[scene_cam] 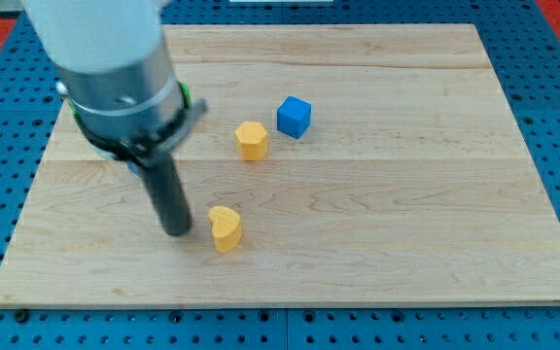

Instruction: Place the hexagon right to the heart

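A yellow hexagon block [252,140] lies on the wooden board [377,204], a little left of the view's middle. A yellow heart block [226,228] lies below it, toward the view's bottom. My tip [177,231] rests on the board just left of the heart, a small gap apart from it. The hexagon is up and to the right of my tip, well apart from it.
A blue cube [294,117] sits just right of and slightly above the hexagon. A green piece [190,97] shows partly behind the arm's body at the view's upper left. The board lies on a blue perforated table [552,87].
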